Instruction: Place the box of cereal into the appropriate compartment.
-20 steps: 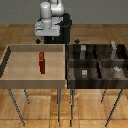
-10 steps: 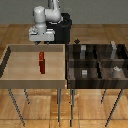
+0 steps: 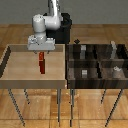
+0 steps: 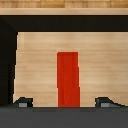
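Observation:
The box of cereal [image 3: 42, 64], a small narrow red box, stands upright on the floor of the light tan tray [image 3: 20, 67]. My gripper [image 3: 40, 51] hangs open just above its top. In the wrist view the red box [image 4: 68, 79] shows between my two fingertips [image 4: 22, 103], which stand wide apart on either side without touching it. The compartment [image 3: 107, 55] is the far section of the dark four-part bin on the exterior view's right, marked by a tall pale grey block [image 3: 114, 48].
The dark bin [image 3: 68, 62] stands beside the tray, sharing a wall line. Its near sections hold a small grey cube and a pale, irregular object; another grey shape [image 3: 82, 49] sits in the far section nearest the tray. The robot base [image 3: 62, 30] stands behind.
The arm has swung toward the exterior view's left and come down, bringing the gripper from above the tray's back wall to just over the red box. The box has not moved.

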Controlling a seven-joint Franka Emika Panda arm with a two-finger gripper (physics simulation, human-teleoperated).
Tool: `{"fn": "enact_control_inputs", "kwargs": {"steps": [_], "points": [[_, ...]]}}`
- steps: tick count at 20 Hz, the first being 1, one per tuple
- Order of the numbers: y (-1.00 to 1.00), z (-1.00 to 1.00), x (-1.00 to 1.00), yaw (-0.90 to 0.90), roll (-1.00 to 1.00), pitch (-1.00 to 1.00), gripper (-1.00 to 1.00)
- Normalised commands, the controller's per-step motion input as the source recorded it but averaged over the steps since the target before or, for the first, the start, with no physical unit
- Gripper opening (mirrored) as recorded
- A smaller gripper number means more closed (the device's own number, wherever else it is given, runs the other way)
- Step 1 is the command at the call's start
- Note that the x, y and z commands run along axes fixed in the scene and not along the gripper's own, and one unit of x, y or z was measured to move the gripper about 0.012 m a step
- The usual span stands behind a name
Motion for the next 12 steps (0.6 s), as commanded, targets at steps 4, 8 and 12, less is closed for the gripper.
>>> {"fn": "enact_control_inputs", "kwargs": {"steps": [4, 8, 12], "points": [[0.00, -0.50, 0.00, 0.00, 0.00, 0.00, 1.00], [0.00, -1.00, 0.00, 0.00, 0.00, 0.00, 1.00], [0.00, 0.00, 0.00, 0.00, 0.00, 0.00, 1.00]]}}
